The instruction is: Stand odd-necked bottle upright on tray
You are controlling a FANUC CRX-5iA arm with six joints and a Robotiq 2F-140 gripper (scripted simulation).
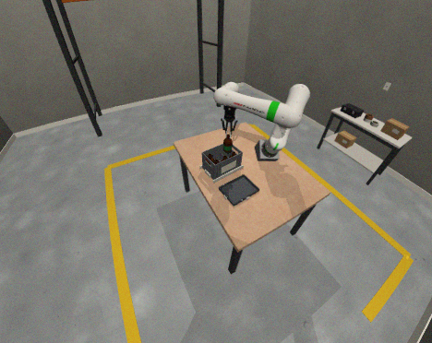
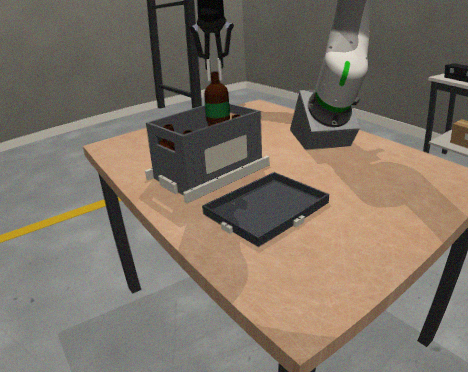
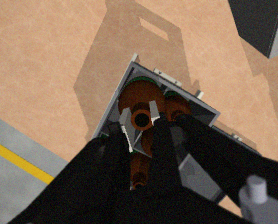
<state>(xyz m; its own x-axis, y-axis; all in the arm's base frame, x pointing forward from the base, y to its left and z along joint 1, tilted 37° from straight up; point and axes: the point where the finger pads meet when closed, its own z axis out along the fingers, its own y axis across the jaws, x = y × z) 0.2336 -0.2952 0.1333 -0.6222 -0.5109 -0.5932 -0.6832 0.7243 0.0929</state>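
My gripper (image 1: 229,133) (image 2: 215,76) (image 3: 142,114) is shut on the neck of a brown bottle (image 1: 227,143) (image 2: 217,94) (image 3: 142,96) with a green band. The bottle hangs upright, its upper part above the crate's rim and its base hidden inside. The grey crate (image 1: 209,165) (image 2: 170,161) (image 3: 113,102) stands on the table. Other brown bottles stand low in it; one (image 3: 177,107) is beside the held bottle in the wrist view, another (image 3: 139,172) is below it. Their necks are partly hidden. The dark tray (image 1: 240,189) (image 2: 268,203) (image 3: 257,22) is flat and holds nothing.
Pale strips (image 2: 227,179) lie along the crate's foot. Small pale blocks (image 2: 299,220) touch the tray's near side. The robot's base (image 1: 267,151) (image 2: 326,129) stands behind the tray on the wooden table (image 1: 282,188) (image 2: 366,254). A side table (image 1: 370,125) with boxes stands far right.
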